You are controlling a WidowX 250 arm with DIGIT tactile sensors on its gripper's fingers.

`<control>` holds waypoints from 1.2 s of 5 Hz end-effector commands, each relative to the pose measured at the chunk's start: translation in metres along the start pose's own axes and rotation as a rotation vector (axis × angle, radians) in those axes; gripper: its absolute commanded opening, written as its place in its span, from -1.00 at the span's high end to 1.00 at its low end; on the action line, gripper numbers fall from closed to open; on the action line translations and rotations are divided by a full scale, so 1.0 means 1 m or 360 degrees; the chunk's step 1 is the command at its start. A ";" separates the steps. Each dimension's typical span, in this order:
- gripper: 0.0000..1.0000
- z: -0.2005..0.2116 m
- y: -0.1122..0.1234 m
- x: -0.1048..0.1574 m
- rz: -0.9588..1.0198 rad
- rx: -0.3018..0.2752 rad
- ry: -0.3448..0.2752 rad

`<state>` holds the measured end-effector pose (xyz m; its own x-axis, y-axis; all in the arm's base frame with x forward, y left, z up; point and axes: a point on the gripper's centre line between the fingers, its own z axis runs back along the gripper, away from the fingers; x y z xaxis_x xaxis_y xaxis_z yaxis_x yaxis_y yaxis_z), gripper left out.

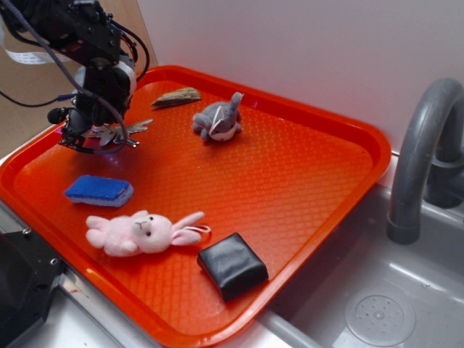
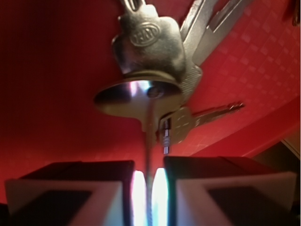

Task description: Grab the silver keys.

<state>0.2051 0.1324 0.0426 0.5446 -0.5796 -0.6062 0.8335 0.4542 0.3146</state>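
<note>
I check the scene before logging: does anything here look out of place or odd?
Nothing looks spilled or damaged. The gripper is nearly shut on a thin part of the silver keys on the orange tray; the toys lie there too.

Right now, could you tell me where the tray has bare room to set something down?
The wide patch of orange tray between grey toy and black pouch is free. It is crowded around the gripper, silver keys, blue sponge and pink bunny.

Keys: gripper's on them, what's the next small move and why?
Probably a short straight lift. In the wrist view the gripper looks nearly shut, with a thin edge of the keys between its fingers, so the grasp seems made. The bunch hangs off one thin piece, so rise slowly off the tray to check that it holds.
</note>
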 end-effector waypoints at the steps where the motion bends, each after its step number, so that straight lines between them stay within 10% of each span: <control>1: 1.00 0.091 0.027 0.006 0.0678 -0.0095 -0.0449; 4: 1.00 0.223 0.057 -0.026 0.1373 -0.0530 -0.0626; 6: 1.00 0.272 0.054 -0.054 0.1461 -0.0586 -0.0766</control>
<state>0.2469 0.0016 0.2641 0.9971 -0.0675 0.0364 0.0580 0.9743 0.2176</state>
